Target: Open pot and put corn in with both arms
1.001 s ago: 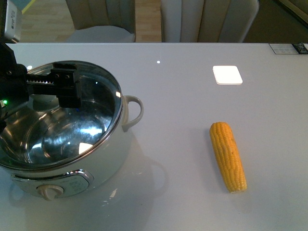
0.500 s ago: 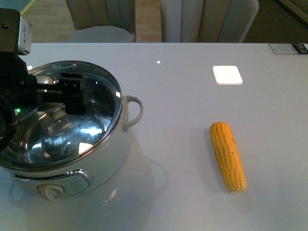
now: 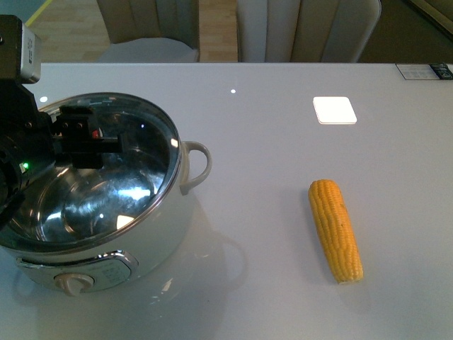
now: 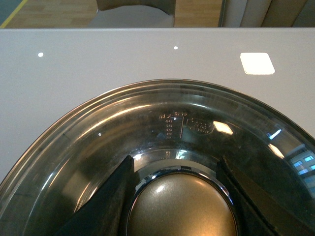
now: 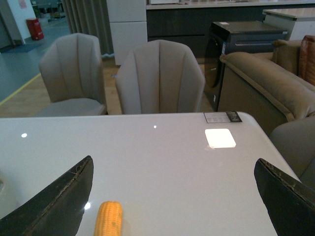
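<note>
The white pot [image 3: 152,237] stands at the table's front left, with a loop handle [image 3: 197,164] and a front dial [image 3: 74,283]. Its glass lid [image 3: 138,180] with a chrome rim sits over the steel bowl. My left gripper [image 3: 88,138] is shut on the lid's knob [image 4: 182,209], with a black finger [image 4: 115,196] on each side. The yellow corn [image 3: 335,230] lies on the table to the right, well apart from the pot. It also shows in the right wrist view [image 5: 109,219]. My right gripper [image 5: 172,196] is open and empty on the near side of the corn.
A bright white square [image 3: 334,110] shows on the glossy table top beyond the corn. A small card [image 3: 425,71] lies at the far right corner. Grey chairs [image 3: 304,28] stand behind the far edge. A sofa [image 5: 266,83] is off to the right.
My left gripper has shifted a little to the left over the lid and its fingers have drawn in on the knob. The lid's rim has moved slightly. The corn has not moved.
</note>
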Available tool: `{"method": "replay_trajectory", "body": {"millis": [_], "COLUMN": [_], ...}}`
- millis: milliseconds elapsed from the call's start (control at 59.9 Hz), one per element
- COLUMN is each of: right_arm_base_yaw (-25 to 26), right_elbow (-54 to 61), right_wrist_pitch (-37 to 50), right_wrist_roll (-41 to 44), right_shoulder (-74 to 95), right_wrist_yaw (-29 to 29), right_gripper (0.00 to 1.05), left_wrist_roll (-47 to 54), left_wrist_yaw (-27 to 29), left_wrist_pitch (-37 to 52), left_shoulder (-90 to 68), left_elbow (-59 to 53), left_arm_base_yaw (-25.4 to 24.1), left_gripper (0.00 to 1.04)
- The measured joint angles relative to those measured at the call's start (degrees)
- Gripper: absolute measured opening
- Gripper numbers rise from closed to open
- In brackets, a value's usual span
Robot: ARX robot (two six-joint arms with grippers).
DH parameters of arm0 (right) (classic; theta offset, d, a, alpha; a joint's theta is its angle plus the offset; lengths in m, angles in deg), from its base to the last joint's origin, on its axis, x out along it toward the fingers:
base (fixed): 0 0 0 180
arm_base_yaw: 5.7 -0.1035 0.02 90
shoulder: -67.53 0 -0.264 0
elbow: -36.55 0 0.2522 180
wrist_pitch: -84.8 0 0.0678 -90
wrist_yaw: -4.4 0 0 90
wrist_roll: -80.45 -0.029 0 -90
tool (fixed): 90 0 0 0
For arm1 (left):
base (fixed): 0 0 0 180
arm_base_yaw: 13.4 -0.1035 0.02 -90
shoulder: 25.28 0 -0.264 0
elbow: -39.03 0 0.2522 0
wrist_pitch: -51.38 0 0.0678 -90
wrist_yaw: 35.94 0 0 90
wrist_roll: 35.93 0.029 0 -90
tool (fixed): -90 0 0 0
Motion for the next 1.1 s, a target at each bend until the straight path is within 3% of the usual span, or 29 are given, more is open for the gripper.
{"method": "replay_trajectory", "body": {"millis": [300, 484, 617, 851, 984, 1101], "right_arm_base_yaw": [0.00, 0.00, 0.00, 0.00, 0.00, 0.00], "right_elbow": [0.00, 0.00, 0.00, 0.00, 0.00, 0.00], "right_wrist_pitch": [0.00, 0.00, 0.00, 0.00, 0.00, 0.00], "right_wrist_roll": [0.00, 0.00, 0.00, 0.00, 0.00, 0.00], "right_shoulder": [0.00, 0.00, 0.00, 0.00, 0.00, 0.00], "right_wrist_yaw": [0.00, 0.00, 0.00, 0.00, 0.00, 0.02], "right_gripper": [0.96, 0.96, 0.96, 0.96, 0.96, 0.96], "left_wrist_roll": [0.02, 0.44, 2.62, 6.51, 7.58, 7.65], "left_wrist_yaw": [-0.50, -3.28, -6.47, -15.06, -17.29, -18.47], "left_wrist_pitch": [-7.96, -9.66, -7.32, -2.01, 1.68, 4.92], "left_shoulder": [12.37, 18.78, 20.39, 15.43, 8.44, 2.08], "left_elbow": [-0.17, -0.22, -1.11, -2.23, -0.81, 1.29], "left_arm_base_yaw": [-2.12, -6.75, -14.08, -34.56, -44.00, -47.95], "left_gripper": [0.44, 0.44, 0.44, 0.44, 0.43, 0.43]}}
